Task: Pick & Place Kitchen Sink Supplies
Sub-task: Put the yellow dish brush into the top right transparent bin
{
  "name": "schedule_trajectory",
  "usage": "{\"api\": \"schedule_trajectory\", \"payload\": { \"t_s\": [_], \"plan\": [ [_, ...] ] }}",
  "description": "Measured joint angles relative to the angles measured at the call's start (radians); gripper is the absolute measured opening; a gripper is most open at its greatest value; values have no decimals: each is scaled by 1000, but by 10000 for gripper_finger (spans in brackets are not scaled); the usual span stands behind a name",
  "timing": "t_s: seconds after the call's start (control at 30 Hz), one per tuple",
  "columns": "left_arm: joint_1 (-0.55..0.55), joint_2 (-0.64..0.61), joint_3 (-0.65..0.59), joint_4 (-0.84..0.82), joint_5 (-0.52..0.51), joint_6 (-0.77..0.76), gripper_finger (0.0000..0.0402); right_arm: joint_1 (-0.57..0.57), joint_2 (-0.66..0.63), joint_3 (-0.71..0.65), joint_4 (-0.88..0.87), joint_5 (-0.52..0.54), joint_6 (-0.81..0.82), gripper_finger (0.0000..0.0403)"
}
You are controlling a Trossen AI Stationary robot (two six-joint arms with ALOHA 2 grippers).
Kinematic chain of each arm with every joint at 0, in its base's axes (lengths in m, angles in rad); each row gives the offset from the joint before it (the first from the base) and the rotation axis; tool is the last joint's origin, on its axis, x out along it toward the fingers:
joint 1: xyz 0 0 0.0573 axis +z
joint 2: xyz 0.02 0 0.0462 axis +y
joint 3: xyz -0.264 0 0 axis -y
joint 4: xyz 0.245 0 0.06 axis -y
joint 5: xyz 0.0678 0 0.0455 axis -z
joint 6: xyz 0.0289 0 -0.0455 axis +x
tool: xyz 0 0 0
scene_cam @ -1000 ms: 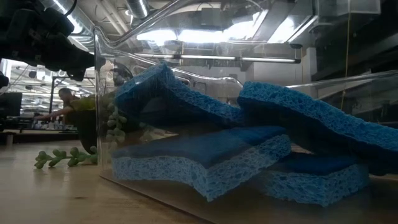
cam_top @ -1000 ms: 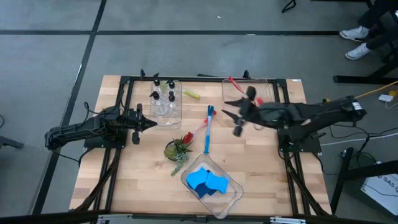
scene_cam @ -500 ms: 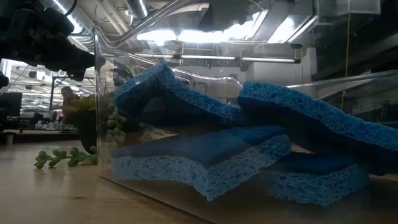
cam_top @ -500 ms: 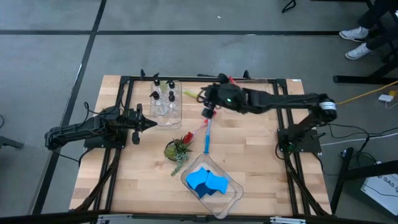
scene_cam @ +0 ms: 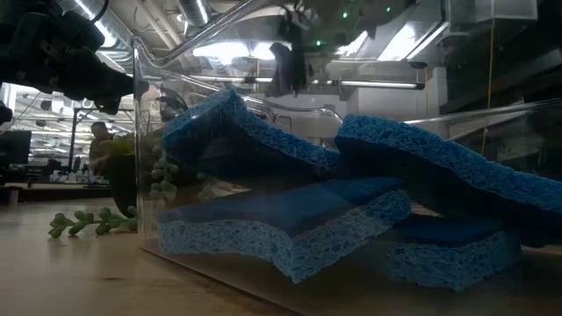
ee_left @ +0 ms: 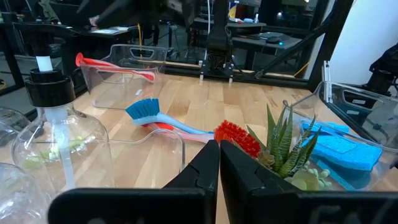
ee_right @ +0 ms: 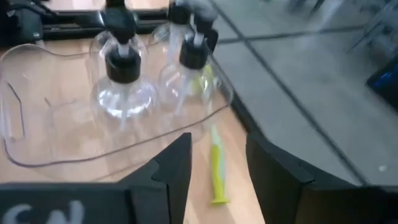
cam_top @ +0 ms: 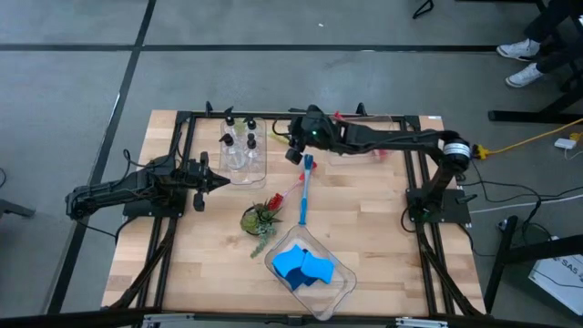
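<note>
**benchbot_77:** Two arms up, so left to right. Your left gripper (cam_top: 202, 185) is parked at the table's (cam_top: 383, 237) left edge, fingers pressed together on nothing, so it's waiting. Next along, the bin (cam_top: 244, 155) near the far edge holds the pump bottles (cam_top: 239, 141), clear with black tops. Just right of that bin lies the yellow-green brush (cam_top: 280, 139), flat on the wood by the far edge.

**sinkside:** And the right one?

**benchbot_77:** Your right gripper (cam_top: 293, 146) hangs over that brush, fingers spread with nothing between them. The wrist view shows the thin yellow-green brush lined up in the gap between its fingers (ee_right: 171, 171). My read: you're on the reach for it. Next you need to drop straight down and pinch the handle mid-length; it's skinny and sits low, so go close to the wood.

**sinkside:** Rest of the supplies?

**benchbot_77:** Blue brush (cam_top: 305, 187) and red brush (cam_top: 290, 191) lie crossed mid-table. Another red one sits in the far-right bin (cam_top: 396, 123). Blue sponges (cam_top: 303, 267) are piled in the bin (cam_top: 339, 290) at the near edge.
</note>
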Motion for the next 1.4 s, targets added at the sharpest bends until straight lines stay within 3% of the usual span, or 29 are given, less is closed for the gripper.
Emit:
{"api": "schedule_trajectory", "payload": {
  "t_s": [0.17, 0.33, 0.5, 0.93, 1.17, 1.4],
  "plan": [
    [0, 0, 0, 0, 0, 0, 9, -37, 24, 0, 3, -98, 9, 192],
    [0, 0, 0, 0, 0, 0, 6, -79, 55, 0, -36, -119, 72, 250],
    [0, 0, 0, 0, 0, 0, 9, -105, 99, 0, -60, -184, 68, 279],
    [0, 0, 0, 0, 0, 0, 6, -134, 224, -1, -65, -252, -68, 282],
    [0, 0, 0, 0, 0, 0, 11, -134, 228, -1, -42, -252, -101, 282],
    [0, 0, 0, 0, 0, 0, 7, -149, 233, -1, -64, -252, -262, 274]
  ]
}}
